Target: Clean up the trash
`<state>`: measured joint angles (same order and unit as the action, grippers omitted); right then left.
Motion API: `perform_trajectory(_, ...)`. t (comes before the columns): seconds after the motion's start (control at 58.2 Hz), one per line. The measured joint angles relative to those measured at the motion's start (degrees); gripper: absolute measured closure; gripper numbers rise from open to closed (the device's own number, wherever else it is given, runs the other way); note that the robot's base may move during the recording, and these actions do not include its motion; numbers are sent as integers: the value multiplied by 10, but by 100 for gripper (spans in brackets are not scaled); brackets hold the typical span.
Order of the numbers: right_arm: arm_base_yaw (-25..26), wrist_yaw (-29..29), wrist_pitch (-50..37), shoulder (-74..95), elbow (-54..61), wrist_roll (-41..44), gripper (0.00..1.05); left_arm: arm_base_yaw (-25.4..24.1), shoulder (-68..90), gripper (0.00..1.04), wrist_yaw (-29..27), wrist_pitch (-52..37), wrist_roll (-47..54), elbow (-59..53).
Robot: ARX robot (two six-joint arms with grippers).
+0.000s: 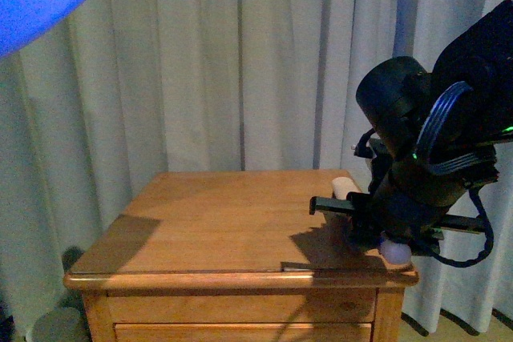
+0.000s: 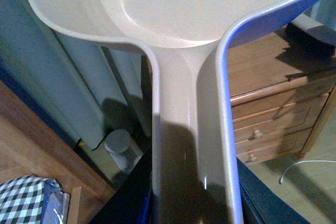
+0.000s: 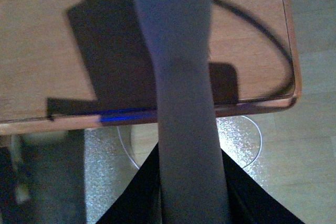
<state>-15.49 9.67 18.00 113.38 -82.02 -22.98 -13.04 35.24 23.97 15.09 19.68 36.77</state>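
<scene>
- Left gripper [image 2: 194,203]: closed tight around the neck of the beige dustpan [image 2: 210,14], which hangs in the air well apart from the wooden cabinet [image 1: 224,222]. The blue blur at 10 o'clock in the front view is probably the dustpan's rim.
- Cabinet top: no trash shows from its 9 o'clock edge across to the middle.
- Right gripper [image 1: 401,218]: at the top's 4 o'clock corner, clamped on a long tool handle [image 3: 178,77], likely a brush, held low over the wood.
- Trash: not plainly seen. A pale round lump [image 1: 395,250] under the right gripper at 5 o'clock may be the trash or the tool's end; I cannot tell.
- Step, as I judge it: both tools are gripped and the sweeping is not yet done. The next move calls for lifting the right gripper's tool off the cabinet top.
</scene>
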Motion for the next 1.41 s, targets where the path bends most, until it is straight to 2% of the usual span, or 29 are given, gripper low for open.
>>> perform_trajectory(0.12,12,1,0,-30,9,-2,84,0,0,78,0,0,0,0)
perform_trajectory(0.24,20,27,-30,-79,40,10,84,0,0,78,0,0,0,0)
perform_trajectory(0.481,24,91,-158,-265,182,82,84,0,0,78,0,0,0,0)
perform_trajectory(0.687,20,139,-210,-439,331,122,84,0,0,78,0,0,0,0)
perform_trajectory(0.996,-12,199,-199,-630,471,140,84,0,0,78,0,0,0,0)
perform_trajectory(1.237,-57,248,-183,-691,496,152,84,0,0,78,0,0,0,0)
perform_trajectory(1.408,-73,263,-178,-697,499,153,84,0,0,78,0,0,0,0)
